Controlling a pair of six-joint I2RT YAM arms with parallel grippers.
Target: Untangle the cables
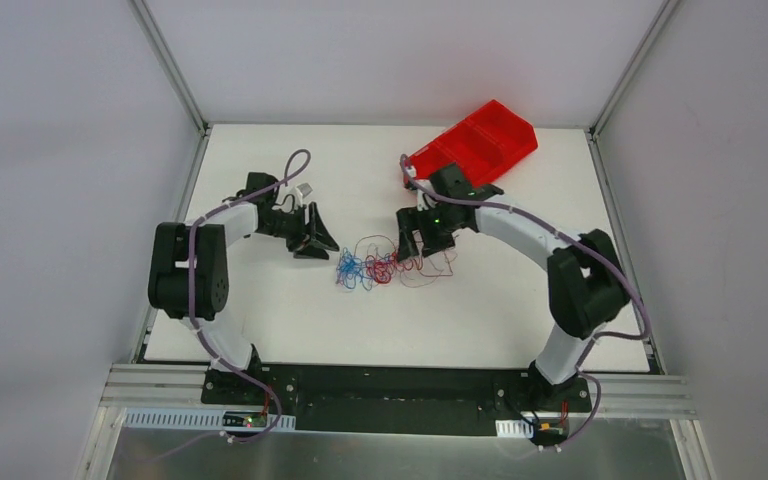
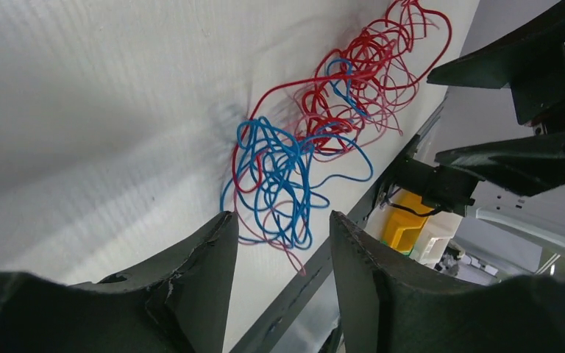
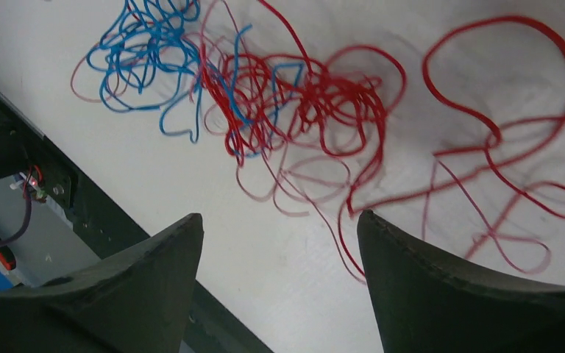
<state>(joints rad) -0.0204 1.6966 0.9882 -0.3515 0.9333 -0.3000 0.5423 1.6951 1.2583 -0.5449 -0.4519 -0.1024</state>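
The cables [image 1: 392, 266] are seen bunched on the table [image 1: 260, 320], long axis left-to-right, blue end leftward. The left pincer [image 1: 316, 243] is parted, empty; the right pincer [image 1: 418, 243] is spread wide, empty.

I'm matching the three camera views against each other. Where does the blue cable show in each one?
Top external: blue cable just left of picture centre.
Left wrist: blue cable at picture centre.
Right wrist: blue cable at upper left.
Shared landmark: the red cables tangled against it.
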